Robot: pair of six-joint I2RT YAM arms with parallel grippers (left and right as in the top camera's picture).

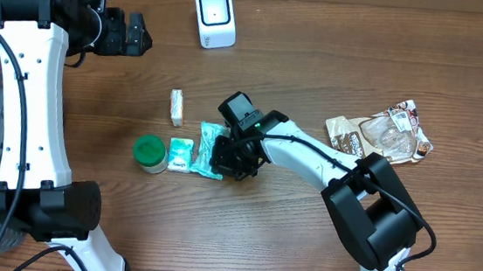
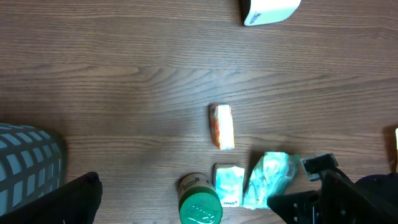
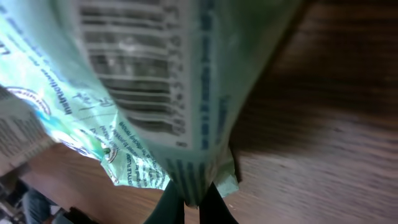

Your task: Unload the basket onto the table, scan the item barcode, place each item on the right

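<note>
The item is a teal and white plastic packet [image 1: 211, 143] lying on the wooden table, next to a small flat packet. My right gripper [image 1: 232, 159] is shut on the packet's crimped edge. In the right wrist view the packet [image 3: 137, 81] fills the frame with its barcode facing the camera, and its seam is pinched between the dark fingertips [image 3: 169, 208] of the gripper [image 3: 191, 202]. The white scanner [image 1: 214, 16] stands at the back of the table, far from the packet. My left gripper [image 1: 136, 34] hangs open at the back left, holding nothing.
A green-lidded jar [image 1: 149, 154], a small flat teal packet [image 1: 181, 155] and a white and orange bar [image 1: 176, 106] lie left of the item. A crumpled snack bag [image 1: 382, 135] is at the right. A grey basket [image 2: 28, 165] stands at the left edge.
</note>
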